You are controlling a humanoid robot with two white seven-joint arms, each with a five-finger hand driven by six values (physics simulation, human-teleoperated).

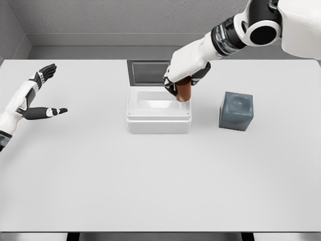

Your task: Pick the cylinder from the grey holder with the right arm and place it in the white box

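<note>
My right hand (181, 84) hangs over the right end of the white box (158, 120), fingers curled around a brown cylinder (183, 92). The cylinder stands upright, its lower end at the box's rim or just inside it. The grey holder (236, 111), a dark cube, sits on the table to the right of the box with nothing in it. My left hand (42, 95) shows at the far left, fingers spread, holding nothing.
A dark rectangular panel, the box's open lid, lies just behind the white box. The right arm crosses in from the upper right corner above the holder.
</note>
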